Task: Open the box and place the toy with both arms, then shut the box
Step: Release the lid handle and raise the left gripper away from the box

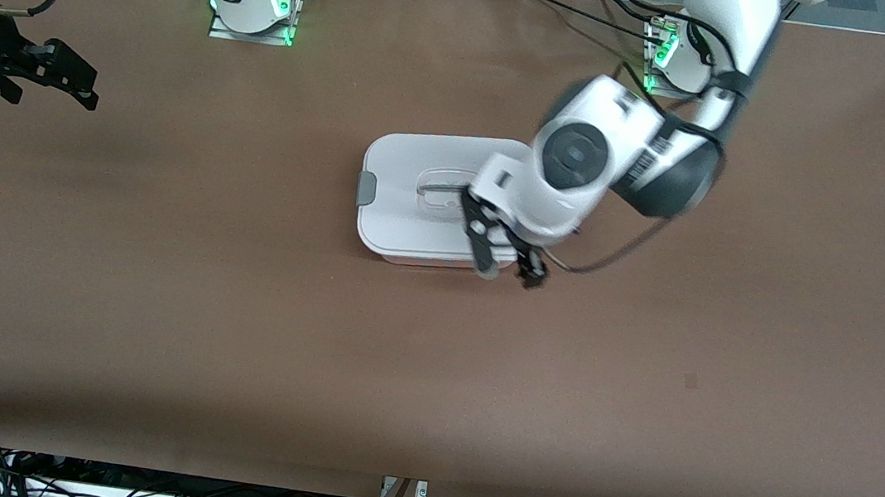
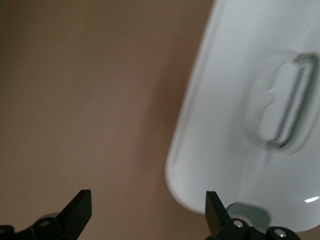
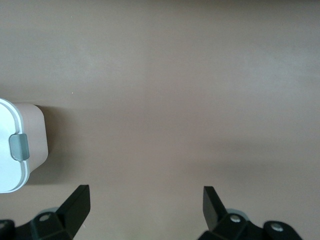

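The box [image 1: 412, 220] stands in the middle of the table with its white lid on and a grey clip [image 1: 366, 188] at the end toward the right arm. The lid [image 2: 235, 100] and its recessed handle [image 2: 290, 105] fill part of the left wrist view. My left gripper [image 1: 508, 275] hangs open and holds nothing, over the box's corner nearer the front camera at the left arm's end; in the left wrist view it [image 2: 147, 205] straddles that corner. My right gripper [image 1: 86, 84] waits open over bare table at the right arm's end, and from there it [image 3: 146, 202] sees the box [image 3: 15, 150]. The toy is out of view.
The brown table [image 1: 643, 388] stretches wide around the box. The arm bases with green lights stand along the edge farthest from the front camera. Loose cables lie below the table's near edge.
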Available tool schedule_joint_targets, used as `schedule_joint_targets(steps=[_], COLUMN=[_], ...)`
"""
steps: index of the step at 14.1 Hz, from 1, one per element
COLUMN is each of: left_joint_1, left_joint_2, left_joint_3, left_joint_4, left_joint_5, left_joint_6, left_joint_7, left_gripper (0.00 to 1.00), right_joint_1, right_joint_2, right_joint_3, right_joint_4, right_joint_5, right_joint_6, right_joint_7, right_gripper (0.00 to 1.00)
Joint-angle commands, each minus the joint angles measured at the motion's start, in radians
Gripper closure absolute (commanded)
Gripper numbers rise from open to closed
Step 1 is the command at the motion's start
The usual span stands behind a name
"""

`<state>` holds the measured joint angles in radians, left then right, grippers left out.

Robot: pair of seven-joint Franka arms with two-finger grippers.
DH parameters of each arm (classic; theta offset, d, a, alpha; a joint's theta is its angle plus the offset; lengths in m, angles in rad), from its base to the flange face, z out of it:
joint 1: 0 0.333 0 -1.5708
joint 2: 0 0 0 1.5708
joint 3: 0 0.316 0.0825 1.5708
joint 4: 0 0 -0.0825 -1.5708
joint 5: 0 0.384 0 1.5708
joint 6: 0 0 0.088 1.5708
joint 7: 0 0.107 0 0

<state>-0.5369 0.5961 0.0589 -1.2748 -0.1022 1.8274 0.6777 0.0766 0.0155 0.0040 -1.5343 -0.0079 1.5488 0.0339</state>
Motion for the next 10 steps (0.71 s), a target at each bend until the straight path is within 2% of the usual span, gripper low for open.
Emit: schedule_joint_targets(steps=[1,5,8,10], left_joint_1=[0.11,0.271,0.398,0.471], left_joint_2=[0.007,0.002,-0.064,-0.137], left_joint_3=[-0.013,-0.008,-0.007,-0.008], left_joint_4=[0.047,0.06,0.051,-0.004], left_joint_5=[-0.01,-0.008,-0.014,-0.007], left_joint_6=[-0.028,-0.028,-0.068,-0.076], left_joint_7=[0.005,0.005,-0.013,-0.11], left_gripper=[0.0,0.0,0.0,0.0], right_joint_1=[-0.001,-0.005,-0.003,-0.001], right_joint_2=[0.001,-0.002,0.001,0.0], right_joint_3=[0.008,0.007,0.007,0.011], right_joint_4=[0.017,0.017,0.016,0.017], right_joint_5=[-0.014,-0.014,-0.012,0.0], right_joint_6=[-0.015,-0.018,-0.018,-0.016], right_joint_7=[-0.008,-0.015,-0.015,-0.011], right_gripper=[0.0,0.0,0.0,0.0])
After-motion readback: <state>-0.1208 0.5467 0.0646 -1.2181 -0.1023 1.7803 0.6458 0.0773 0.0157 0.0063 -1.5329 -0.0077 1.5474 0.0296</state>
